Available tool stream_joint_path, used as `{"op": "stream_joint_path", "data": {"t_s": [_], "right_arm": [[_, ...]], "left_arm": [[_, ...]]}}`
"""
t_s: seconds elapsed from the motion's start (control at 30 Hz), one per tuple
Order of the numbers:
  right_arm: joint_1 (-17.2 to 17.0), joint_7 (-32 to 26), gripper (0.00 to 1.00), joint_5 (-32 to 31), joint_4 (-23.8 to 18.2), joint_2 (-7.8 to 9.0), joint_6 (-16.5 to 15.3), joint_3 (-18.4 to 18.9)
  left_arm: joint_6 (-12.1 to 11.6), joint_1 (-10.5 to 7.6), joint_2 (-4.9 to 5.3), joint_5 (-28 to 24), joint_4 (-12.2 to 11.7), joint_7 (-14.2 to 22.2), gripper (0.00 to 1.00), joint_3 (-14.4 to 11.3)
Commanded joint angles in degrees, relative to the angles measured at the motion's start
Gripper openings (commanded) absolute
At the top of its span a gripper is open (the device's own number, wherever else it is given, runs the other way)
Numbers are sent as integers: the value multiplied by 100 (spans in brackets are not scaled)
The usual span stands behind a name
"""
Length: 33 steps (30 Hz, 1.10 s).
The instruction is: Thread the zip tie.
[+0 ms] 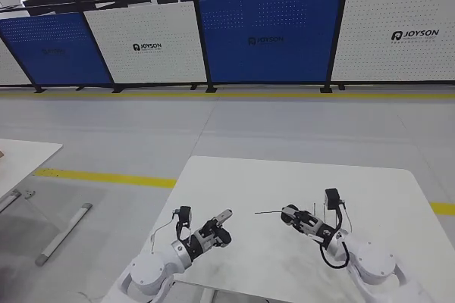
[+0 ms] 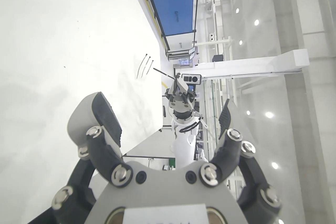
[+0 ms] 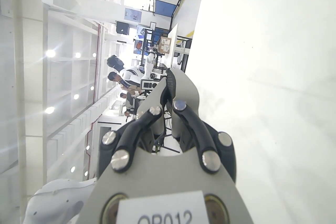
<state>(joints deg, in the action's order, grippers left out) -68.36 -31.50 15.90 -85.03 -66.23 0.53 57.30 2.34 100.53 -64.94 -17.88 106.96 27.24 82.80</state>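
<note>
A thin black zip tie [image 1: 269, 212] is held level above the white table [image 1: 288, 178], its free end pointing toward my left arm. My right gripper [image 1: 287, 213] is shut on its other end. The left wrist view shows that gripper [image 2: 176, 79] farther off, with the zip tie [image 2: 162, 72] sticking out of it. In the right wrist view its fingers [image 3: 170, 83] are pressed together and the tie is hidden between them. My left gripper [image 1: 221, 218] is open with nothing in it [image 2: 168, 109], a short gap from the tie's free end.
Three spare zip ties [image 2: 144, 64] lie side by side on the table beyond the right gripper, also seen as thin lines [image 1: 316, 205] in the top view. The table's front edge runs close under both arms. Another table [image 1: 15, 163] stands off to the left.
</note>
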Motion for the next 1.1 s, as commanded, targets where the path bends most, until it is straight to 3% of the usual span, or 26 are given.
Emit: {"op": "stream_joint_path", "data": {"t_s": [0.0,0.3,0.47,0.67,0.73,1.07], "right_arm": [[-4,3,0,0,-4,1,-13,4],[-28,62,0,-14,-19,-4,-29,0],[-44,99,0,0,-84,-72,-333,-171],[79,145,0,-44,-41,-191,-291,-516],[88,144,0,-42,-35,-195,-281,-524],[88,144,0,-42,-35,-195,-281,-524]], "left_arm": [[-10,-8,-2,-52,-10,-3,100,2],[49,-40,-12,-176,-27,32,100,-90],[-77,-125,-48,196,-7,-136,100,-598],[-255,-359,-122,145,-191,-543,100,-1029],[-354,-451,-144,34,-318,-687,100,-1081],[-378,-467,-157,56,-337,-816,100,-1144]]}}
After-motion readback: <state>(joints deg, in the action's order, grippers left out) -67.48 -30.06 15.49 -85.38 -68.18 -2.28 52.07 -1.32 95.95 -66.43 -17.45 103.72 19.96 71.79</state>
